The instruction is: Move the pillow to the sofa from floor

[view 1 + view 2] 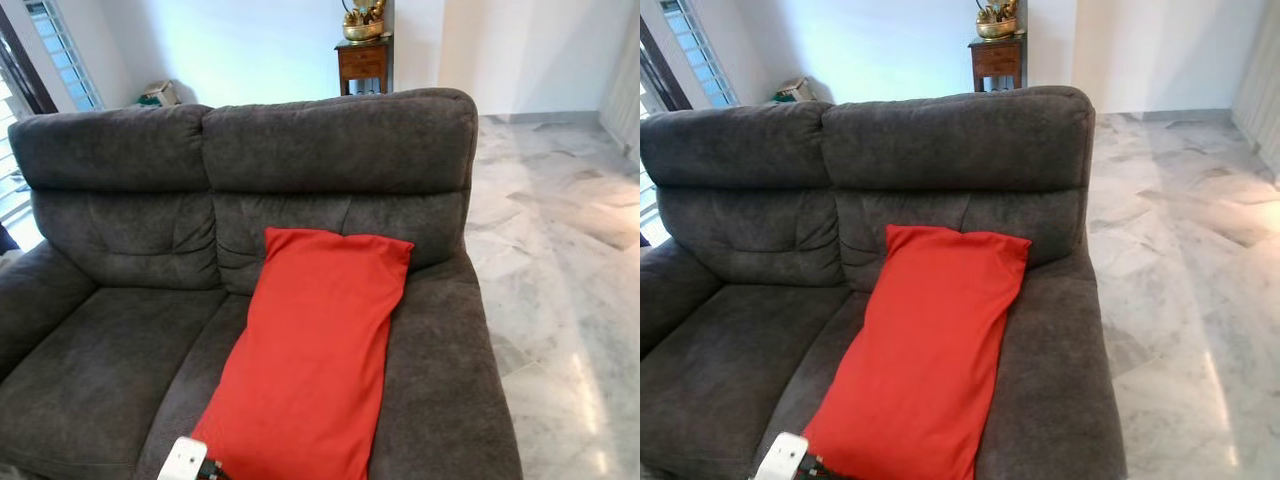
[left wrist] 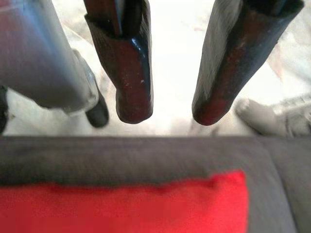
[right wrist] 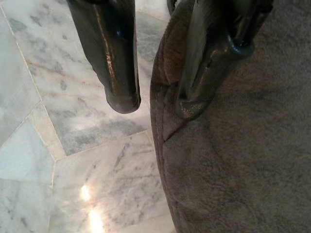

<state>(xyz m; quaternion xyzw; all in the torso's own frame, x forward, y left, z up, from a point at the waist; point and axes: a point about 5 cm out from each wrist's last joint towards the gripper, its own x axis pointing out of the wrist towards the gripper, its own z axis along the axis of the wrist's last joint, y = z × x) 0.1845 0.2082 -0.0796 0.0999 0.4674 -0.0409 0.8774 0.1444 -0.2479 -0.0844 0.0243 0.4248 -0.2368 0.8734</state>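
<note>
so from where i'm standing: far left there's a window with slats (image 1: pixel 60 50), cut off by the frame edge, so hard to say much about it. then the dark grey sofa (image 1: pixel 120 250), a two-seater, with its left arm and front edge running out of the picture. behind the backrest something small and pale sits on the floor by the wall (image 1: pixel 158 94), too small to tell what it is.

the red pillow (image 1: pixel 310 350) is already on the sofa, lying lengthwise on the right-hand seat with its top end leaning against the backrest and its lower end going out of view at the bottom. a white bit of the robot (image 1: pixel 183 460) pokes in right beside that lower corner, mostly cut off.

the left tool (image 2: pixel 167 109) hangs above the front edge of the sofa seat, fingers apart with nothing between them, the pillow's edge just below in a blurry red band. past the fingers there's pale floor plus some grey shapes i can't make out.

behind the sofa, a small wooden cabinet (image 1: pixel 363 63) with a brass-looking thing on top (image 1: pixel 362 20), partly cropped.

right side is all marble floor (image 1: pixel 560 250). the right tool (image 3: pixel 155 107) hangs by the sofa's outer side, fingers apart and empty, one over the tiles, one over the grey fabric.
</note>
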